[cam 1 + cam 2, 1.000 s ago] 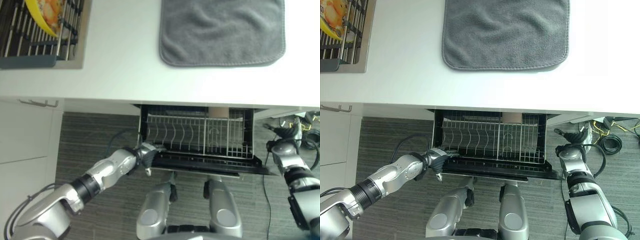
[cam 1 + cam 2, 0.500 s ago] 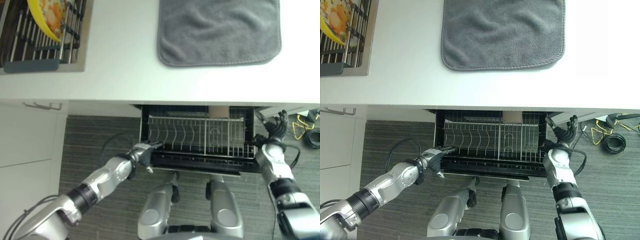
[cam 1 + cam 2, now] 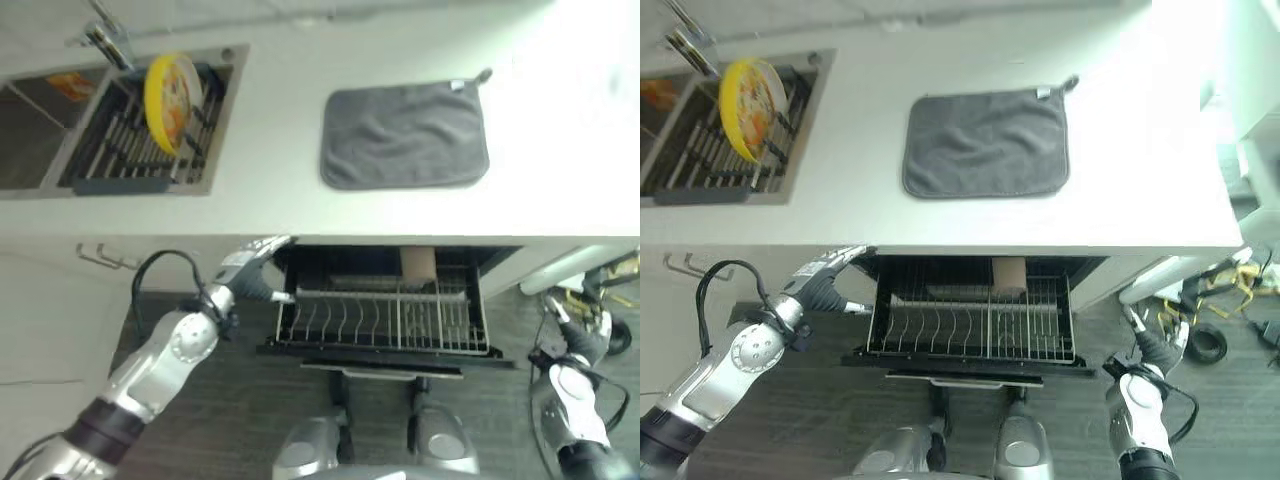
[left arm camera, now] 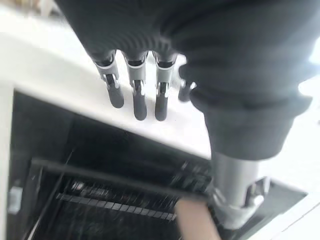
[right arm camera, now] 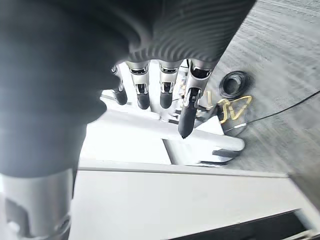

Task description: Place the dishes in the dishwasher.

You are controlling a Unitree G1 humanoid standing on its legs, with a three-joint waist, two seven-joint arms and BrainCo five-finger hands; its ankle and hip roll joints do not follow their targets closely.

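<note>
Looking down on a white bench [image 3: 270, 190] with a grey cloth mat [image 3: 405, 137] lying flat on it toward the right side. Set into the bench at far left, a sink [image 3: 40, 140] with a dark wire drying rack [image 3: 710, 160] inside, and standing on edge in that rack, tilted, one yellow plate [image 3: 170, 88] with an orange pattern. Just behind the sink, a metal tap [image 3: 105, 40].

Below the bench edge, an open dishwasher [image 3: 975, 270] with its wire rack [image 3: 385, 320] pulled forward over the dark grey floor [image 3: 1220, 400]; rows of upright tines, no dish among them. At the back of the opening, a small tan block [image 3: 418, 263], too unclear to identify.

Left robot hand [image 3: 250, 268] raised beside the upper left corner of the dishwasher opening, just under the bench edge, fingers [image 4: 135, 95] straight and spread, grasping nothing; in the left wrist view, fingertips hanging in front of the white bench edge with the dark opening and rack wires below.

Right robot hand [image 3: 1155, 345] low at the right, out over the floor and apart from the rack's right side, fingers [image 5: 165, 85] extended and relaxed, empty. Past them in the right wrist view, a white frame [image 5: 165, 140], a dark coil and yellow wire on the floor.
</note>
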